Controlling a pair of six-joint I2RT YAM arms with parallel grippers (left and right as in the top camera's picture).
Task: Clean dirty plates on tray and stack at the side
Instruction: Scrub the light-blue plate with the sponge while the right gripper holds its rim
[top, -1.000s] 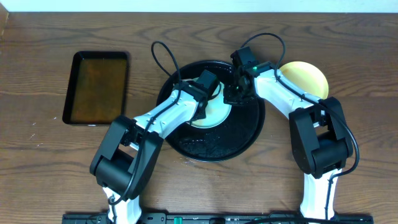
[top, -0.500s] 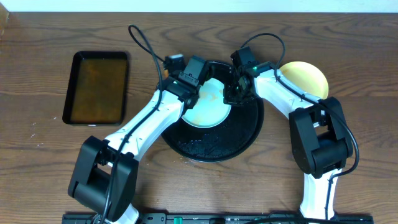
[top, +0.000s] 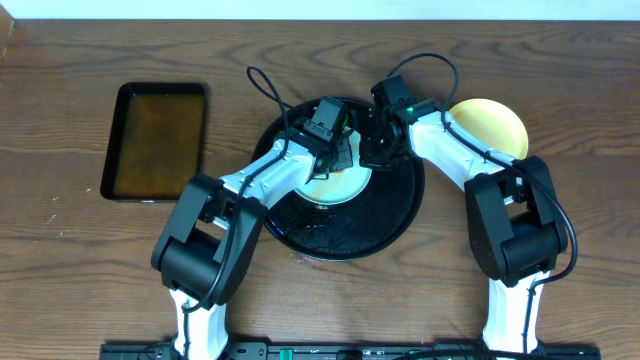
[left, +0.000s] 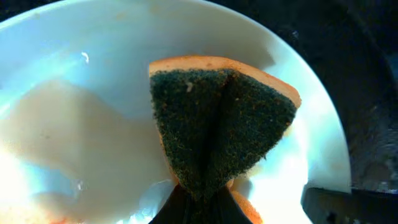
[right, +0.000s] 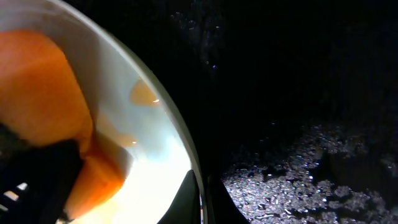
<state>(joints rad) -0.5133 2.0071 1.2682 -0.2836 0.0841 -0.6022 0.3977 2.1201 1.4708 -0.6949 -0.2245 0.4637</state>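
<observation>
**Pale plate (top: 345, 186) mid-scrub, yellow plate (top: 497, 124) set aside**

The round black tray (top: 350, 246), near the middle of the bench, carries the plate being washed. Both wrist views show brownish smears on it, so scrubbing looks unfinished. The left end effector (top: 338, 158) is clamped on a green-faced orange sponge (left: 219, 134) pressed into the plate. The right end effector (top: 376, 152) is closed on the plate's rim. The yellow one lies on bare bench just right of the tray. No 3rd plate can be made out, and stacking seems to remain.
</observation>
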